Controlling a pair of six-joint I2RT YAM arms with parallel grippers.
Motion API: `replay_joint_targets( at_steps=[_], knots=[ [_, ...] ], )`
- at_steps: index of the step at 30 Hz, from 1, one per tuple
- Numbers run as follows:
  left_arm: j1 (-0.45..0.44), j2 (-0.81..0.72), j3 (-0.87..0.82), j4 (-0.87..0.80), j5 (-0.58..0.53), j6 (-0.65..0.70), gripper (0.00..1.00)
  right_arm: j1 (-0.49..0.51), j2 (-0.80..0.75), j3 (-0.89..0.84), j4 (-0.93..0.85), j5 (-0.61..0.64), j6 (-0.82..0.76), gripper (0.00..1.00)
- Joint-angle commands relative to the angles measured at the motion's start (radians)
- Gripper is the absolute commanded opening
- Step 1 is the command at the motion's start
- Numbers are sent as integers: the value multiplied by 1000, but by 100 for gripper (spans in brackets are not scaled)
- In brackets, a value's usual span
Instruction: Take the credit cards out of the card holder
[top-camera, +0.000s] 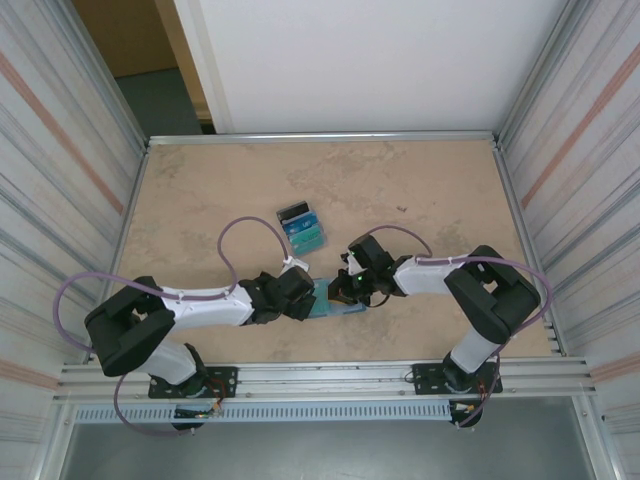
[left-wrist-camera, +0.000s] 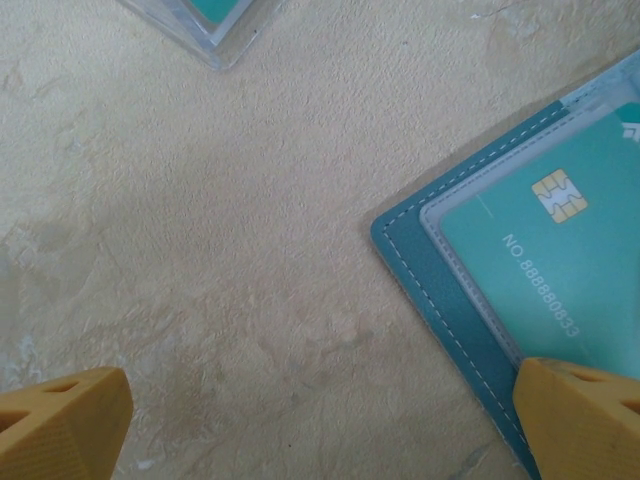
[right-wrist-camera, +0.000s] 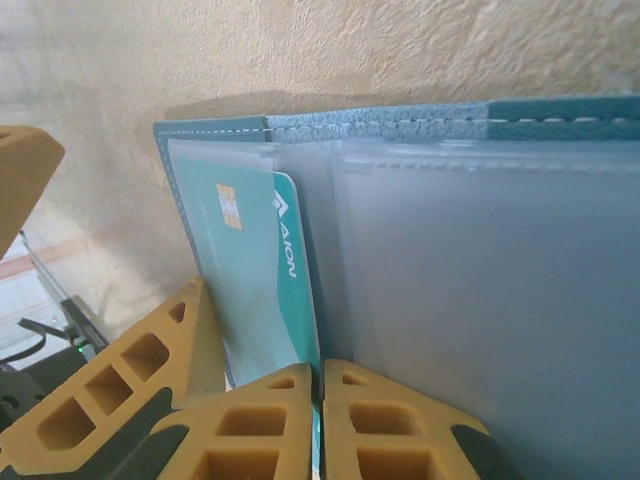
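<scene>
Top external view: the table (top-camera: 420, 190) is being shared by both arms, which are meeting close to its near edge. The left gripper (left-wrist-camera: 320, 430) is being held wide open, one fingertip (left-wrist-camera: 580, 420) lying over the corner of the card holder (left-wrist-camera: 420, 270). The right gripper (right-wrist-camera: 320, 420) is being pressed shut on a teal-green card (right-wrist-camera: 250, 270) sitting in a clear pocket (right-wrist-camera: 480, 300). Other credit cards (top-camera: 300, 228) are being seen fanned farther away.

A mottled beige tabletop (top-camera: 200, 200) sits between pale striped side walls (top-camera: 60, 150) and a white back panel (top-camera: 380, 60).
</scene>
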Motion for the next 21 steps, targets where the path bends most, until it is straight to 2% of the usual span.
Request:
replay_joint_targets(
  at_steps=[1, 10, 21],
  knots=[
    [-2, 18, 10, -48, -2, -8, 99, -10, -31, -18, 40, -32, 21, 7],
    [-2, 15, 13, -57, -7, -8, 99, -39, -65, -43, 16, -13, 5, 2],
    [-2, 17, 8, -54, -9, -17, 99, -65, -54, -34, -52, -13, -55, 5]
  ],
)
